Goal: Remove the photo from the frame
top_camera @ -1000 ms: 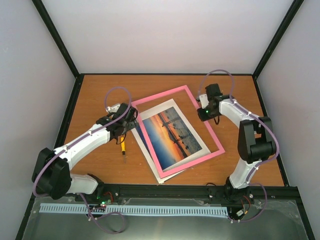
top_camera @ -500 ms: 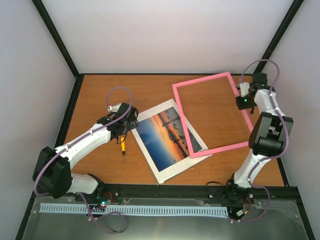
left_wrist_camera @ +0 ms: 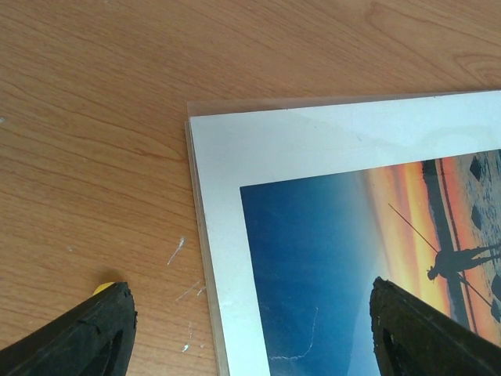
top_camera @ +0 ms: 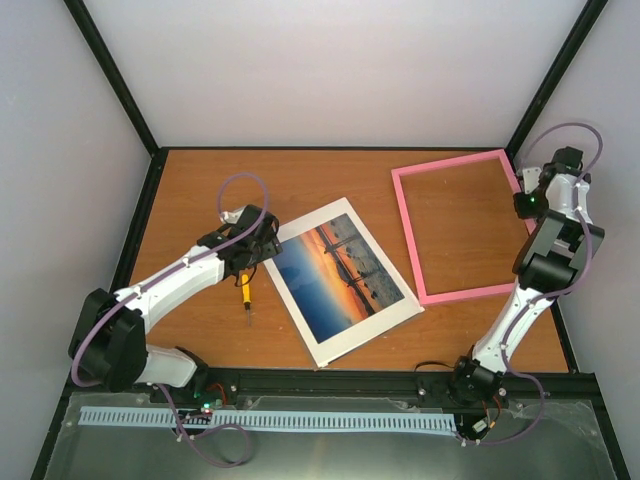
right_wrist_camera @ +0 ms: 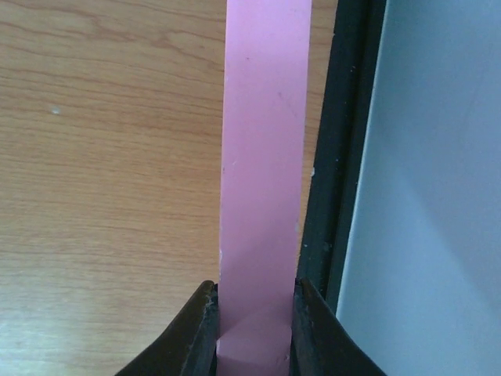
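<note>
1. Wooden table (top_camera: 200, 180) carries the photo (top_camera: 340, 268); we see the frame (top_camera: 460, 230) lying empty just right of it.
2. Our left gripper (left_wrist_camera: 250, 329) gapes wide over the photo's corner, holding nothing.
3. Our right gripper (right_wrist_camera: 250, 321) pinches the frame's pink rail.

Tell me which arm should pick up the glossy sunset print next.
Left. The left gripper, open, hangs over a corner of the glossy sunset print; the right gripper is shut on the thin pink rectangular frame, far right.

One photo (top_camera: 340, 268), one pink frame (top_camera: 448, 161), one yellow tool (top_camera: 245, 291).
</note>
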{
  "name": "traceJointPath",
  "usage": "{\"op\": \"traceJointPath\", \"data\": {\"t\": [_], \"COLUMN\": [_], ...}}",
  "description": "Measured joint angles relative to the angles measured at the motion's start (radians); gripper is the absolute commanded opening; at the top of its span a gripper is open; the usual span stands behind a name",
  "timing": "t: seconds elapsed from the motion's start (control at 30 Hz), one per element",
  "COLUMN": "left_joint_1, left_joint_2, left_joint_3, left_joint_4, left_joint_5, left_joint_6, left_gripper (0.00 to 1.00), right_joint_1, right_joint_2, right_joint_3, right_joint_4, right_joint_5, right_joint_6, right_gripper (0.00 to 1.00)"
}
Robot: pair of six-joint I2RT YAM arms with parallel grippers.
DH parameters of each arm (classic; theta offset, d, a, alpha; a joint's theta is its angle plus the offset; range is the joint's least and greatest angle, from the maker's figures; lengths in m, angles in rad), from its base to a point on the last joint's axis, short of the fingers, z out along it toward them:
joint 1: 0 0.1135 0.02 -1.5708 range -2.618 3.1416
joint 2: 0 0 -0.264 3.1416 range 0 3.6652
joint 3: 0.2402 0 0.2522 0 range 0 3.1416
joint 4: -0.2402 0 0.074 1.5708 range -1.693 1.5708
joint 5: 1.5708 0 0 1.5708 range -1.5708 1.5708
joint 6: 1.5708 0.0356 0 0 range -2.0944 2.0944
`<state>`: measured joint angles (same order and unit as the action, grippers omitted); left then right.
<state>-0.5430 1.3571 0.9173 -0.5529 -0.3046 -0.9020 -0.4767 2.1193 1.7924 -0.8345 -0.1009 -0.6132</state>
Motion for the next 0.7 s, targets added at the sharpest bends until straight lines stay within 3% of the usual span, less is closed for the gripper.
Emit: {"op": "traceJointPath", "data": {"t": [0.37, 0.53, 0.7], "left_joint_1": [0.000, 0.000, 0.000], "left_joint_2": [0.003, 0.003, 0.003], "left_joint_3": [-0.002, -0.014, -0.029], "left_joint_4": [0.010, 0.017, 0.029], "left_joint_5": [0.029, 0.046, 0.064], "left_joint_6": [0.000, 0.000, 0.000], "left_gripper": [0.81, 0.80, 0.80], "right_joint_1": [-0.010, -0.011, -0.011], "right_joint_2": [0.167, 0.235, 0.266], "right_joint_3": [0.115, 0.183, 0.196], "right_joint_4": [-0.003, -0.003, 0.000], "right_joint_5": [0.013, -0.006, -0.022], "right_joint_6": [-0.029, 0.013, 0.061], "right_gripper": [0.03, 0.11, 0.28]}}
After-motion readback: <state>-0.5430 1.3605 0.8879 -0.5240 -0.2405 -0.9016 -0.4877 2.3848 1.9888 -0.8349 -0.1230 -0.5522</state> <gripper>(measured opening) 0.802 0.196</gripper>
